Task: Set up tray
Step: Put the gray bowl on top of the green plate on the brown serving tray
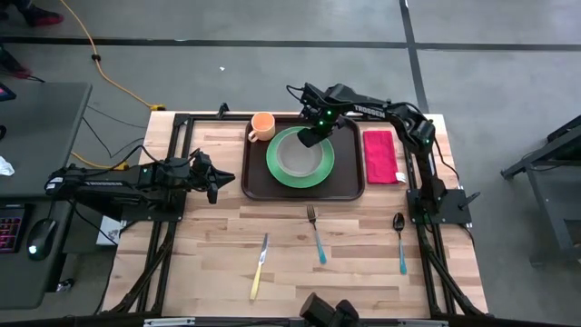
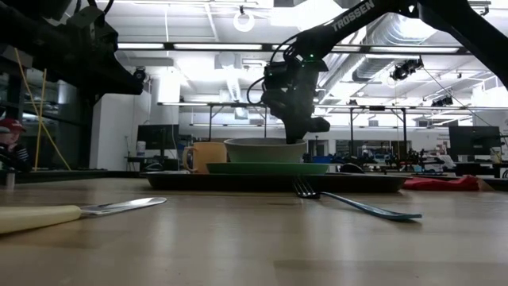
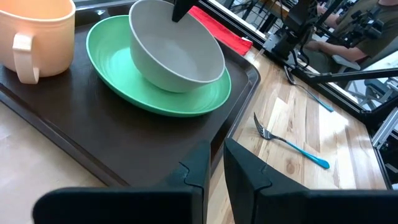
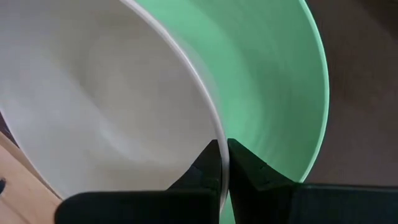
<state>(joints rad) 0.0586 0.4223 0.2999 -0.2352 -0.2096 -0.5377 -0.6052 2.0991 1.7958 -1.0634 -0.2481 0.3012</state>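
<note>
High view, tray: your dark brown tray [image 1: 349, 186] lies at the table's far middle, its raised rim clear all round.
Plate and bowl: a green plate [image 1: 325, 169] sits in the tray's middle with a grey bowl [image 1: 296, 156] on it.
Right gripper: your right gripper [image 4: 223, 163] has its fingers pinched together on the bowl's thin rim, at the side away from the table's front.
Cup: an orange cup [image 1: 262, 125] stands in the tray's far left corner, just beside the plate.
Left gripper: your left gripper [image 3: 214, 165] hangs near the tray's left edge without touching it, fingers a narrow gap apart, holding nothing.
Napkin: a red napkin [image 1: 380, 155] lies just beside the tray's right rim.
Open room: bare wood in front of the tray carries only a fork [image 1: 316, 232], a knife [image 1: 260, 266] and a spoon [image 1: 400, 242], well apart.
</note>
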